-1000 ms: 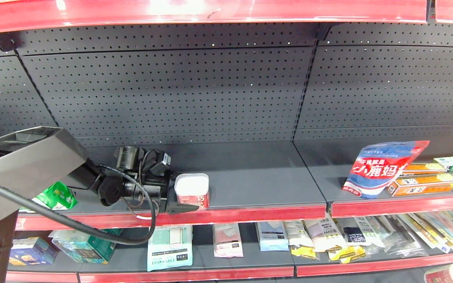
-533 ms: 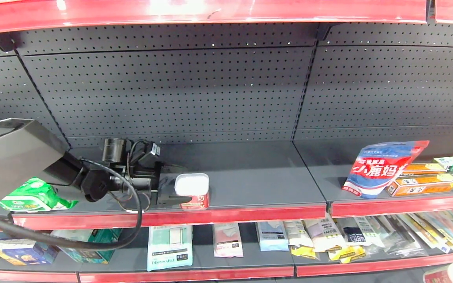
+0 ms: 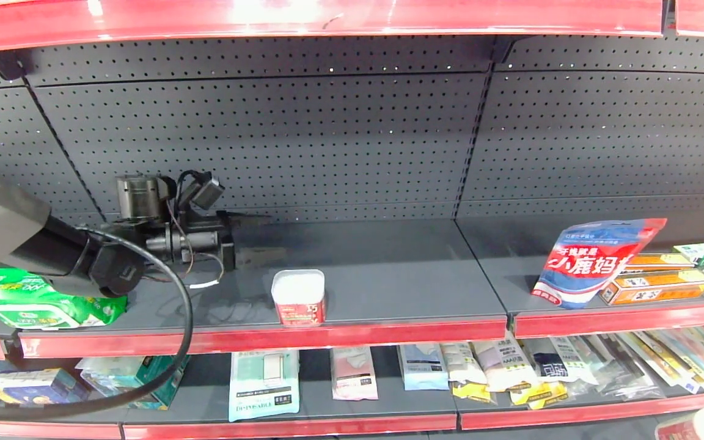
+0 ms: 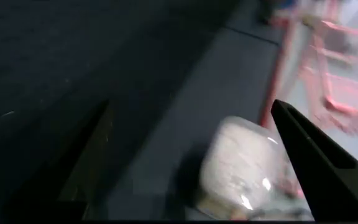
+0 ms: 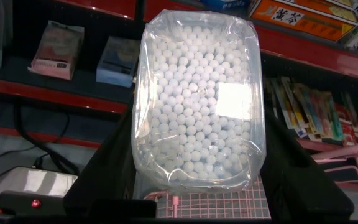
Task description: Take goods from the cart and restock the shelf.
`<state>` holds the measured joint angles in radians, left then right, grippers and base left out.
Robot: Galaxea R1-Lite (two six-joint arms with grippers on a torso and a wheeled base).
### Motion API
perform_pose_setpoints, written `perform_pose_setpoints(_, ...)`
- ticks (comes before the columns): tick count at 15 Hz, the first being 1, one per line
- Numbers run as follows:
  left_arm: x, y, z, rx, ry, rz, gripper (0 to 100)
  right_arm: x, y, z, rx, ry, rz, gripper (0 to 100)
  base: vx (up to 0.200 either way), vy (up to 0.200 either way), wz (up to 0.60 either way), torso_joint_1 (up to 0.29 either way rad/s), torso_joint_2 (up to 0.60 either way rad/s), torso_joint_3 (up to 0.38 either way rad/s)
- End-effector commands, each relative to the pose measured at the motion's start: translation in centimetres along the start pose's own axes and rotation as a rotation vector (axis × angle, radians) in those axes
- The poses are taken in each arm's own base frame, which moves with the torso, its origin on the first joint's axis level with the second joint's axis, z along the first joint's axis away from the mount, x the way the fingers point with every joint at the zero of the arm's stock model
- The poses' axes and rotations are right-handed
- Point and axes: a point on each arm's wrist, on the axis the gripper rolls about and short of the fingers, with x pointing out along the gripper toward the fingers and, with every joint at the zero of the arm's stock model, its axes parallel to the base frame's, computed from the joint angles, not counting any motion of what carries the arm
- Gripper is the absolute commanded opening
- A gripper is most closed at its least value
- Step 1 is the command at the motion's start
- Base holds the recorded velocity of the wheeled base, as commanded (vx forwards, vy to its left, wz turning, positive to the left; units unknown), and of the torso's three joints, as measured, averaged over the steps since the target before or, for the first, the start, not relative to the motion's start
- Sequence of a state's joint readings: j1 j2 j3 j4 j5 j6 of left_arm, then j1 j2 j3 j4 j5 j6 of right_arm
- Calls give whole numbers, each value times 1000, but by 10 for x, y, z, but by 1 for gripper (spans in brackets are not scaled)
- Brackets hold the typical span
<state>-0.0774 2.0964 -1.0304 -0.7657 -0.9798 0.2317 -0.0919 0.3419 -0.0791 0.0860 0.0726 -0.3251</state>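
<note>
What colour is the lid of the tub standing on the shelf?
White lid over a red-labelled tub; clearest in the head view.

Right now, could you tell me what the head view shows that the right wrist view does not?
Head view adds the open left gripper, the tub at the front of the shelf and a pouch. Right wrist view adds the right gripper and the pink cart under it. Both have the orange box, the pink packet and, at the head view's corner, likely the swab tub that gripper holds.
</note>
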Motion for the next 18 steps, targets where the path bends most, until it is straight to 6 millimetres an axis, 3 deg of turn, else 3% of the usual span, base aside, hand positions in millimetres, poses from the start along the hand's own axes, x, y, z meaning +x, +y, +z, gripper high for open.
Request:
perform_pose_setpoints(1, -4, 6, 19, -36, -71, 228, 100, 0, 0, 0, 0, 1, 1, 0, 0, 0, 0, 0, 0, 0)
perform_pose_setpoints(2, -3, 7, 22, -51, -96, 338, 100, 0, 0, 0, 2, 1, 1, 0, 0, 0, 0, 0, 0, 0)
perform_pose_setpoints(3, 2, 8, 29, -85, -133, 642, 100, -1, 0, 0, 6, -7, -1, 0, 0, 0, 0, 0, 0, 0)
perform_pose_setpoints(4, 1, 9, 29, -89, -131, 684, 100, -1, 0, 0, 5, -8, -2, 0, 0, 0, 0, 0, 0, 0)
perform_pose_setpoints(6, -15, 3, 48, -103, -152, 1018, 100, -3, 1, -2, 16, -36, -9, 0, 0, 0, 0, 0, 0, 0)
perform_pose_setpoints(8, -40, -35, 73, -151, -142, 1005, 100, -9, 1, 0, 17, -91, -35, 0, 0, 0, 0, 0, 0, 0)
perform_pose_setpoints(10, -70, -78, 83, -213, -77, 990, 100, -14, -4, 14, 20, -127, -68, 0, 0, 0, 0, 0, 0, 0)
perform_pose_setpoints(12, -113, -141, 76, -234, -26, 909, 100, -17, -11, 36, 24, -139, -70, 0, 0, 0, 0, 0, 0, 0)
perform_pose_setpoints(13, -126, -163, 73, -222, -29, 871, 100, -15, -13, 42, 20, -124, -56, 0, 0, 0, 0, 0, 0, 0)
perform_pose_setpoints(14, -126, -163, 73, -222, -29, 871, 100, -15, -13, 42, 20, -124, -56, 0, 0, 0, 0, 0, 0, 0)
perform_pose_setpoints(15, -155, -207, 68, -180, -25, 764, 100, -8, -16, 50, 19, -98, -8, 0, 0, 0, 0, 0, 0, 0)
perform_pose_setpoints(18, -195, -270, 55, -151, 18, 615, 100, -2, -19, 60, 3, -79, 39, 0, 0, 0, 0, 0, 0, 0)
